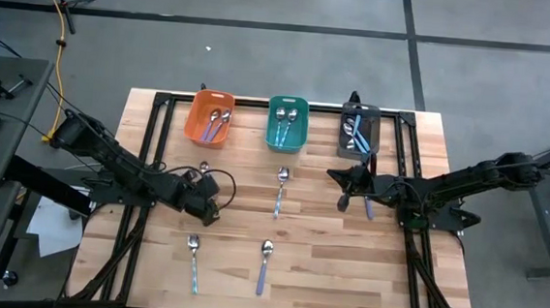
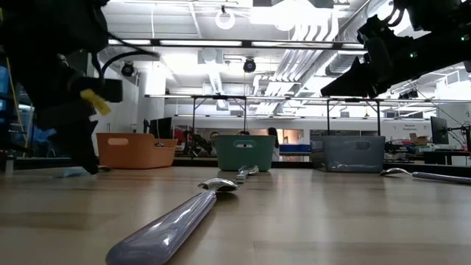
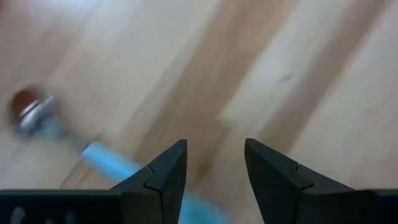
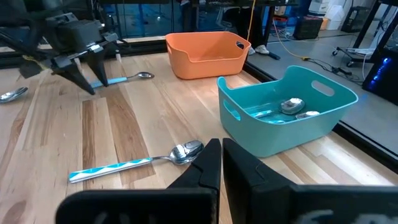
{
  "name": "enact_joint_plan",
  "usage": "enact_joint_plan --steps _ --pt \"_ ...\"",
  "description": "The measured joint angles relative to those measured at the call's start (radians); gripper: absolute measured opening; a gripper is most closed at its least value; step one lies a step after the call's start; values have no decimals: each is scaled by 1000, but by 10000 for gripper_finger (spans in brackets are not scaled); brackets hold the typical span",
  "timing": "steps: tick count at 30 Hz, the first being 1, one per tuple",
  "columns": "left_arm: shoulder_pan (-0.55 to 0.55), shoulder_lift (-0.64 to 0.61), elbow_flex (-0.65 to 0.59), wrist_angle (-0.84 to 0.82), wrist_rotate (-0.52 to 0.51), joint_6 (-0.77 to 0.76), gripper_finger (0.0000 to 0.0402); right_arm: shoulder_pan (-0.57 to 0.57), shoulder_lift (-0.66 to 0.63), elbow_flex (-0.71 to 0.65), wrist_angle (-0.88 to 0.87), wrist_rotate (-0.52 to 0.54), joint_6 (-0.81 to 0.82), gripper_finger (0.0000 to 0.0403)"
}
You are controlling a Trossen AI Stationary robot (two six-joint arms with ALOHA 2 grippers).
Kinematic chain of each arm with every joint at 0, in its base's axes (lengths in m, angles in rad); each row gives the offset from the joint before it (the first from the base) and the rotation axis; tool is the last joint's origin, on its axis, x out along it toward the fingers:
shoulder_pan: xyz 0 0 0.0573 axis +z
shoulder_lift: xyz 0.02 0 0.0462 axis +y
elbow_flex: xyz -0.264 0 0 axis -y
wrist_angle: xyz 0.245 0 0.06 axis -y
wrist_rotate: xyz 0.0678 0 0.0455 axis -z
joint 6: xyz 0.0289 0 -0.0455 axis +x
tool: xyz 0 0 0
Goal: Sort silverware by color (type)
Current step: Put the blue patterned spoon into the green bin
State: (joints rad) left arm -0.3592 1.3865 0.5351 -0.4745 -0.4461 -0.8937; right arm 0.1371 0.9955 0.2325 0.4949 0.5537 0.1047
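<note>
- Left hand (image 3: 214,152): spread, low over the desk (image 1: 325,264), holding nothing. It sits astride the handle of a light-blue spoon (image 3: 102,157) that lies flat on the left half, ahead of the orange bin.
- Step in hand, as I read it: pick that spoon.
- To do it well, centre the fingers across the thin handle, not the bowl, and go down until the tips nearly touch the wood before closing. The handle is flat and slick, so a shallow pinch will likely slip. Lift straight up and check that it isn't rotating.
- Right hand (image 4: 221,146): pressed together, empty as far as I can see. It hovers right of centre, ahead of the grey bin.
- Orange bin (image 1: 197,119): a few spoons, purple handles by the look of it.
- Teal bin (image 1: 299,136): a few spoons with light-blue handles.
- Grey bin (image 1: 373,140): several spoons, handles read light blue. That's probably the drop target, but it's a long reach for the left arm.
- Loose on the desk:
  - a blue-striped spoon (image 1: 280,188) at centre;
  - a teal-handled spoon (image 1: 193,260) and a purple-handled spoon (image 1: 264,265) near the front edge;
  - one more spoon (image 1: 367,207) beside the right arm.
</note>
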Motion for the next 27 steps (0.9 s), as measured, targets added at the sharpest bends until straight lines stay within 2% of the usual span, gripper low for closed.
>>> enact_joint_plan --steps 4,10,15,21,24,27 --pt "0 0 0 149 27 149 154 0 0 0 0 0 0 0" --pt "5 0 0 490 111 371 154 0 0 0 3 0 3 0" --pt "38 0 1 617 121 406 154 0 0 0 3 0 0 0" --pt "72 25 1 674 3 441 154 0 0 0 4 0 9 0" --pt "94 73 1 752 3 481 154 0 0 0 15 0 8 0" --pt "120 140 1 862 45 529 154 0 0 0 47 1 -6 0"
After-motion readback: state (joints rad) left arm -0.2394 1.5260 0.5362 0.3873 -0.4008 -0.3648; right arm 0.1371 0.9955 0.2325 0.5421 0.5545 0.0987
